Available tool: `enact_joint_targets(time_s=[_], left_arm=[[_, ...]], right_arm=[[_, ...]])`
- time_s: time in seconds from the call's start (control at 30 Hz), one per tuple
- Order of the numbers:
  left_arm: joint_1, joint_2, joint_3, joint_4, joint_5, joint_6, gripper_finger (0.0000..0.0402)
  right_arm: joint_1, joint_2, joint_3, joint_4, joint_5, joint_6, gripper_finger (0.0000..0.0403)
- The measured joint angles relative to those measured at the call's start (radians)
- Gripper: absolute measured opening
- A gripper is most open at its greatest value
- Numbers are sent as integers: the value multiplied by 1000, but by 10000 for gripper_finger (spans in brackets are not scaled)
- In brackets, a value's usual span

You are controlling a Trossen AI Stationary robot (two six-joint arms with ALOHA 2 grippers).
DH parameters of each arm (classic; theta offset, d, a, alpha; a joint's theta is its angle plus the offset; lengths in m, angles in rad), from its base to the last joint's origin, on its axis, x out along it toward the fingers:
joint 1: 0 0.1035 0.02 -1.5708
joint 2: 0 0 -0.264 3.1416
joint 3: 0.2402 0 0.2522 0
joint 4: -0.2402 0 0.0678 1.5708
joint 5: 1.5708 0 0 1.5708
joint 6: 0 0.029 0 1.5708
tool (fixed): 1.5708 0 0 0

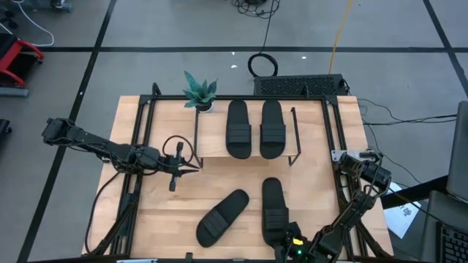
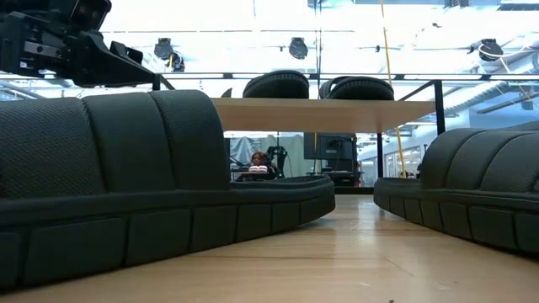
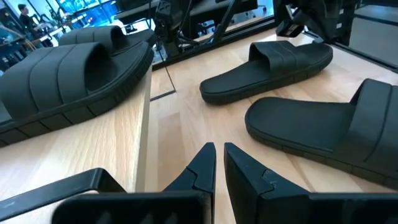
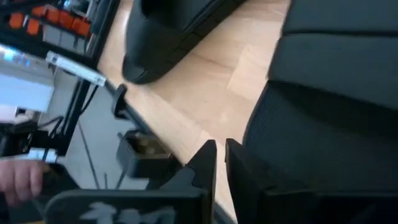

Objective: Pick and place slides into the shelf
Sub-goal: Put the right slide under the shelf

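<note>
From directly above, four matching black rubber slide sandals with wide ribbed straps can be counted: two lie side by side on the light wood top board of the small low shelf with its thin black metal frame [image 1: 212, 142], namely the left shelf sandal [image 1: 238, 129] and the right shelf sandal [image 1: 272, 129], and two lie on the large pale wooden tabletop [image 1: 157, 201] nearer the front edge, one angled sandal [image 1: 221, 217] and one straight sandal [image 1: 274, 210]. A small green potted plant [image 1: 199, 93] stands at the shelf's back left corner. The left gripper [image 1: 191, 167] hovers just beside the shelf's left front corner, and the left wrist view shows its two dark fingers [image 3: 202, 168] nearly together with only a thin gap, holding nothing. That view also shows a shelf sandal raised on the board and the two tabletop sandals beyond. The right gripper [image 1: 284, 245] sits at the near end of the straight sandal; its wrist view shows the fingers [image 4: 205, 162] almost closed beside the sandal's ribbed strap, gripping nothing visible, and a person's hand [image 4: 18, 176] off the table edge. The table-level view alone looks beneath the shelf board into the room, with a person seated far behind.
</note>
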Motion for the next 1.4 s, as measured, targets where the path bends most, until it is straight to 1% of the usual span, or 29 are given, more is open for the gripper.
enact_joint_targets(time_s=[0.07,0.13,0.2,0.33,0.4,0.47,0.53,0.63,0.7,0.8,0.87,0.9,0.97,1.03,1.1,1.17,1.27,1.4], left_arm=[[0,0,0,1,0,3,33],[0,0,0,0,0,4,33],[0,0,0,1,0,4,33],[0,0,0,17,4,3,33],[0,0,0,41,10,-1,33],[0,0,5,56,8,-17,33],[0,0,13,58,-9,-28,33],[0,0,19,44,-13,-28,33],[-2,0,28,22,-13,-37,33],[-20,13,68,-44,-19,-67,32],[-45,51,118,-91,-29,-74,27],[-60,77,145,-115,-52,-79,22],[-92,146,207,-131,-103,-78,9],[-118,226,261,-130,-140,-58,3],[-140,310,319,-134,-163,-35,7],[-156,389,383,-134,-197,-23,9],[-173,508,479,-132,-249,-19,3],[-197,661,597,-133,-271,11,8]], right_arm=[[-8,3,0,-3,0,-14,22],[-16,-1,2,0,1,-101,22],[-21,-6,22,2,-1,-295,19],[-25,-29,65,8,1,-777,3],[-25,-55,68,-5,5,-935,3],[-24,-85,68,-26,29,-1026,3],[-24,-118,68,-80,52,-1071,1],[-15,-170,68,-182,61,-1104,1],[5,-209,68,-258,121,-1121,1],[49,-281,49,-386,248,-1151,1],[70,-345,0,-473,319,-1118,1],[74,-386,-37,-503,345,-1087,1],[60,-475,-124,-527,362,-1041,1],[27,-564,-219,-497,319,-1054,1],[-7,-652,-302,-426,241,-1152,1],[-27,-739,-376,-312,186,-1301,0],[-25,-853,-488,-81,131,-1564,0],[-9,-991,-628,259,28,-1880,0]])
